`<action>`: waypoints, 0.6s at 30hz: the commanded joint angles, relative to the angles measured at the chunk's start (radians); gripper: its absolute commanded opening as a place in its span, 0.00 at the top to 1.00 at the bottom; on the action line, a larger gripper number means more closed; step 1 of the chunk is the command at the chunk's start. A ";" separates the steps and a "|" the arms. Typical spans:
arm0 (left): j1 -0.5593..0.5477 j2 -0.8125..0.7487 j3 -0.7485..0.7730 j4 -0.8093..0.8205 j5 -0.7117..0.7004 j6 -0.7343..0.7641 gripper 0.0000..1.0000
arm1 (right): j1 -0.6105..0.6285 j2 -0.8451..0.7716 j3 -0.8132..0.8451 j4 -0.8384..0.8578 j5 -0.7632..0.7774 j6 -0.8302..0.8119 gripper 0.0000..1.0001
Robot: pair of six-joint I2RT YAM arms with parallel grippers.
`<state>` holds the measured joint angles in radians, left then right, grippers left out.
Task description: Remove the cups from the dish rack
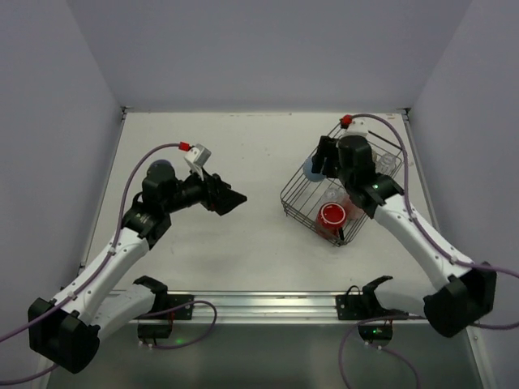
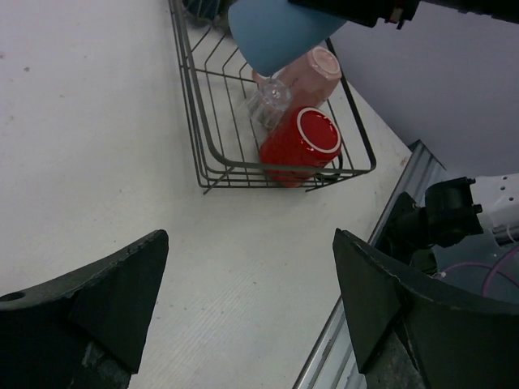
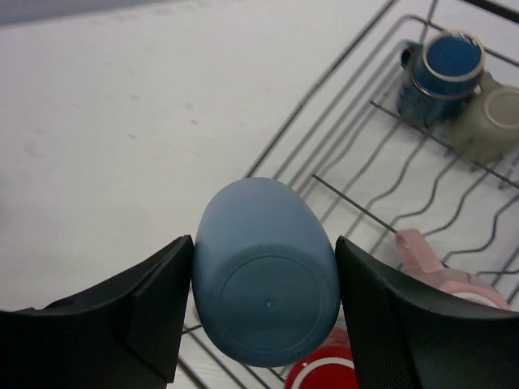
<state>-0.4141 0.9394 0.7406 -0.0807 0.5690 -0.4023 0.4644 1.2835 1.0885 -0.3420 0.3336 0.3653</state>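
The black wire dish rack (image 1: pixel 296 203) (image 2: pixel 195 105) (image 3: pixel 357 105) stands at the right of the table. My right gripper (image 1: pixel 324 158) (image 3: pixel 263 251) is shut on the light blue cup (image 1: pixel 311 170) (image 2: pixel 280 32) (image 3: pixel 263 267), held bottom-up over the rack's left end. In the rack lie a red cup (image 1: pixel 332 217) (image 2: pixel 302 146) (image 3: pixel 324 374), a pale pink cup (image 2: pixel 312 69) (image 3: pixel 438 271), a dark blue cup (image 3: pixel 442 69) and an olive-grey cup (image 3: pixel 495 121). My left gripper (image 1: pixel 231 201) (image 2: pixel 250 239) hangs open over bare table, left of the rack, with nothing between its fingers.
A clear glass (image 2: pixel 272 101) lies in the rack between the red and pink cups. A metal rail (image 1: pixel 259 304) (image 2: pixel 357 324) runs along the table's near edge. Grey walls close in the table on three sides.
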 commanded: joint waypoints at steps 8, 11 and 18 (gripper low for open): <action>-0.014 0.143 -0.086 0.625 0.236 -0.439 0.19 | 0.006 -0.323 -0.274 0.477 -0.640 0.358 0.74; -0.029 0.176 -0.078 0.683 0.236 -0.478 0.20 | 0.008 -0.310 -0.289 0.554 -0.720 0.422 0.73; -0.080 0.234 -0.069 0.754 0.238 -0.517 0.20 | 0.013 -0.193 -0.318 0.718 -0.886 0.527 0.72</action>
<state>-0.4751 1.1572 0.6567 0.5694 0.7807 -0.8711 0.4713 1.0870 0.7830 0.1799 -0.4171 0.7948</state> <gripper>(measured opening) 0.803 0.685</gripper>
